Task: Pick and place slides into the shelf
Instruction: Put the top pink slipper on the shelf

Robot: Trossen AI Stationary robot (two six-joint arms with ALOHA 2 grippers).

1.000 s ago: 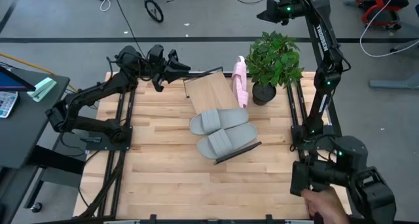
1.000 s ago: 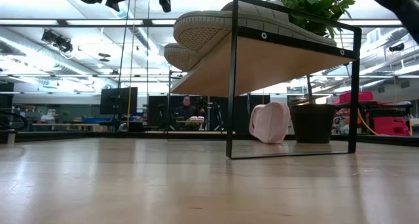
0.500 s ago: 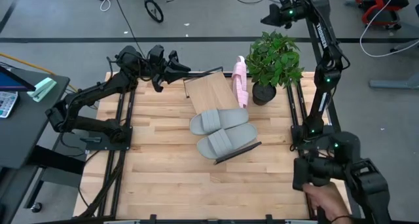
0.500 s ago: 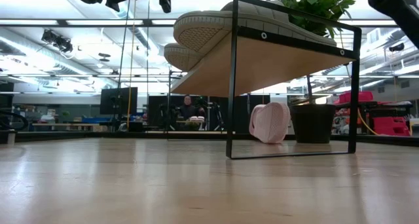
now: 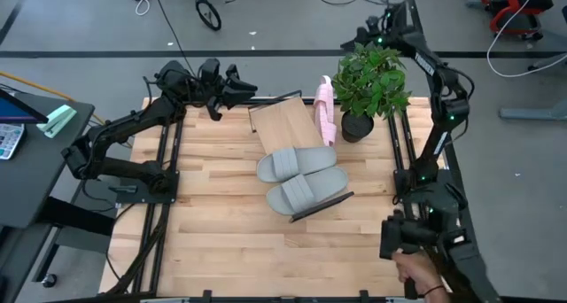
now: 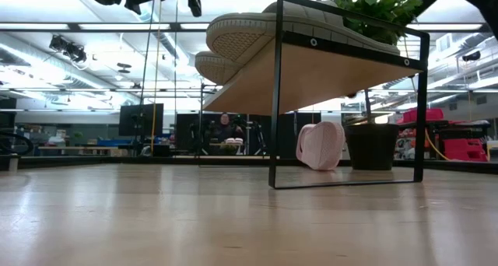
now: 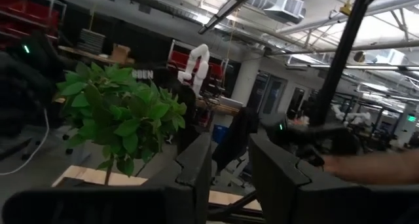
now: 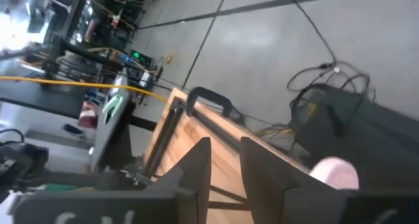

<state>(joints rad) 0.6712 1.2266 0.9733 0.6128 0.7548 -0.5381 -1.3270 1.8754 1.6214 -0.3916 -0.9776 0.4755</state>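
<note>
Right hand (image 5: 365, 34) swung lower toward the plant (image 5: 370, 77) since before, fingers a narrow gap apart; left hand (image 5: 237, 87) unmoved, narrowly open; pink slide beside the shelf (image 5: 282, 121)

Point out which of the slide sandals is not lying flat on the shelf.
The pale pink slide sandal: it stands on edge on the plank tabletop beside the light-wood shelf, near the potted plant, while the two grey slide sandals lie flat on the shelf.

Two grey slides (image 5: 301, 179) lie on the shelf (image 5: 285, 126), pink slide (image 5: 326, 110) beside.
</note>
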